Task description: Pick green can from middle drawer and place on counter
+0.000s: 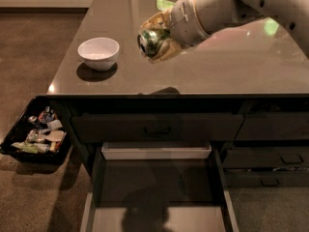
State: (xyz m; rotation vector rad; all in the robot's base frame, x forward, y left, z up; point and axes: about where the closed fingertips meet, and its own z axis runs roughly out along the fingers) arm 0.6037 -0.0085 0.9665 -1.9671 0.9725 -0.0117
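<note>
The counter (231,66) is the biggest thing here, a glossy dark surface that fills the upper part of the view and carries bright reflections on its right side. Below it, the middle drawer (154,192) is pulled out toward the camera. Its grey floor has nothing on it except a dark shadow, and its pale back edge shows just under the cabinet front. The white arm (251,4) of the robot comes in from the upper right and reaches to the left over the counter. On the floor to the left of the cabinet sits a black tray (34,157) with small mixed packets inside. A white bowl (98,53) stands on the left part of the counter, well apart from the arm. The gripper (155,38) is over the middle of the counter, and its two beige fingers (164,57) are closed around the green can (148,41). The can lies on its side in this grip, with a silver end turned toward the camera, and it seems lifted above the surface, not resting on it. Behind the gripper, near the far edge, a light green snack bag (164,4) is partly hidden.
</note>
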